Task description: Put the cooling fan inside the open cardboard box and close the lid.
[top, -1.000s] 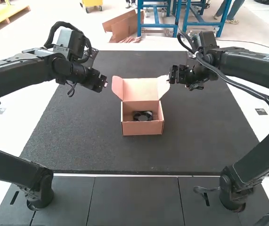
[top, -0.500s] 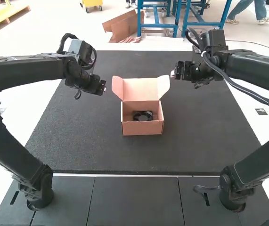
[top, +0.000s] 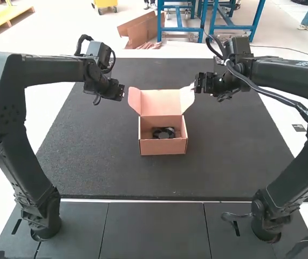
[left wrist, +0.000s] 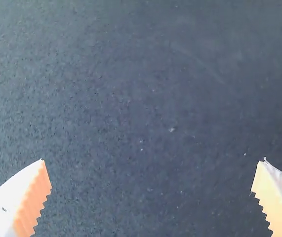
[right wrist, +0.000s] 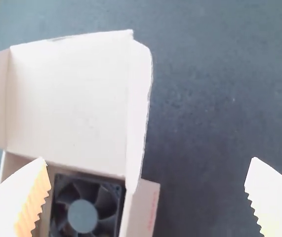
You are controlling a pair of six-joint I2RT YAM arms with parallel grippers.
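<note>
A small cardboard box (top: 163, 144) stands open in the middle of the black mat, its lid (top: 161, 101) upright at the back with side flaps out. The black cooling fan (top: 163, 133) lies inside it; the right wrist view shows the fan (right wrist: 84, 212) below the lid (right wrist: 66, 103). My left gripper (top: 119, 93) hangs just left of the lid's left flap, open over bare mat, its orange-padded fingers (left wrist: 29, 200) wide apart. My right gripper (top: 198, 85) hovers at the lid's right flap, open, with white ribbed fingers (right wrist: 271, 200) spread and nothing between them.
The black mat (top: 89, 151) covers the table around the box. Pale table surface borders it on both sides, with a small label (top: 299, 128) at the right. Flat cardboard pieces (top: 140, 29) lie beyond the mat's far edge.
My left gripper moved lower, still just left of the lid's left flap. My right gripper drew back, then returned to the right flap. Box and fan stayed put.
</note>
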